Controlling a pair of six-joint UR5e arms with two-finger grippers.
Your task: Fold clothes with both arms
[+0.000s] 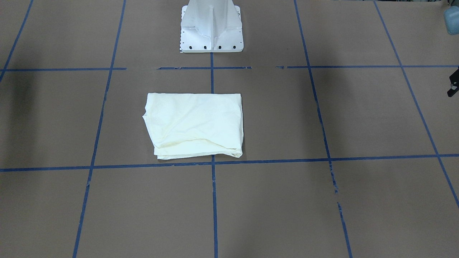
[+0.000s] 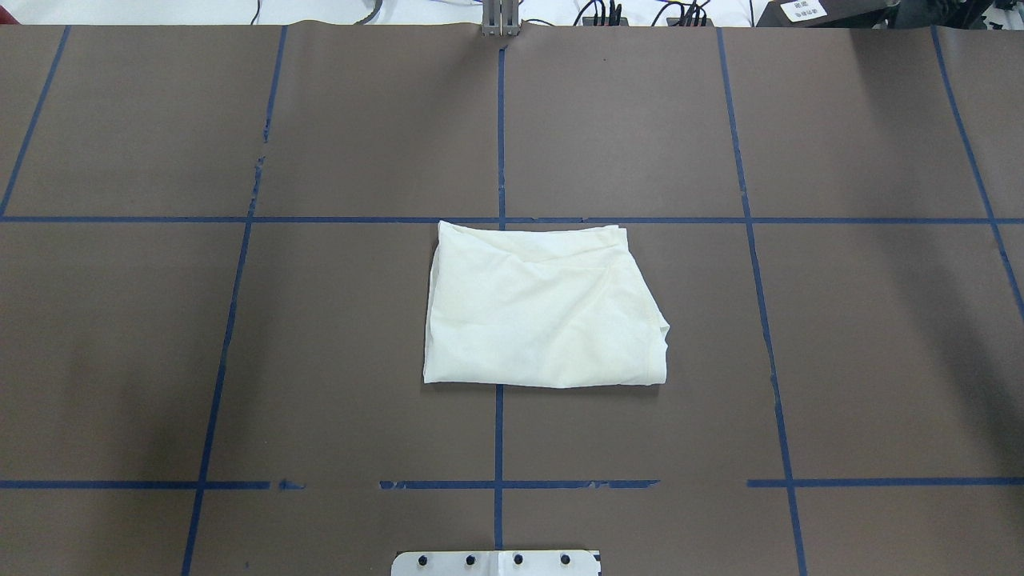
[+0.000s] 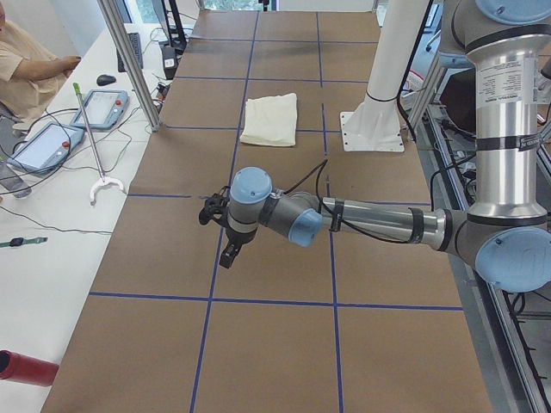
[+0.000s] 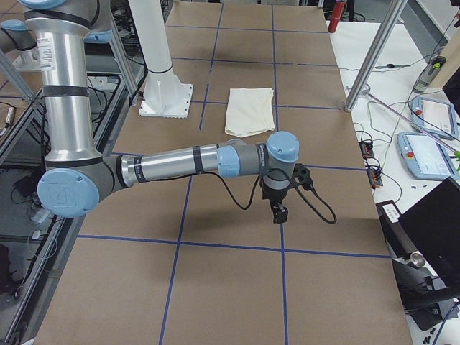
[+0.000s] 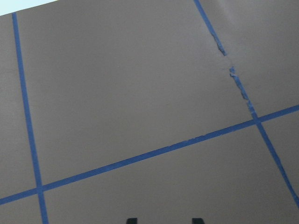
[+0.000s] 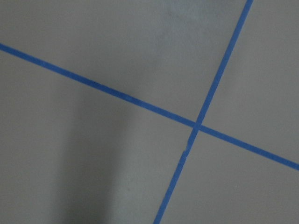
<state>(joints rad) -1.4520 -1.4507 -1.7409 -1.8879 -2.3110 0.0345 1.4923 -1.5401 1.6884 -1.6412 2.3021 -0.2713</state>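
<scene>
Left gripper: fingertips spread, pinching nothing, over bare brown table and blue tape lines; right gripper: cannot tell whether spread or pressed together, fingers absent from its wrist view; both hanging over opposite table ends, well apart from the T-shirt.

T-shirt: folded to a rough rectangle, plain side up, mid-table in front of the pedestal base, across the centre tape line; looks close to finished.

Risks, as judged: loose ridge along the far edge and bulging corner on the robot's right, so a shallow pinch likely to take the top layer only and peel the fold open; uneven pulls from the two arms likely to skew the stack; a low sweep inward across the cloth likely to drag it.
</scene>
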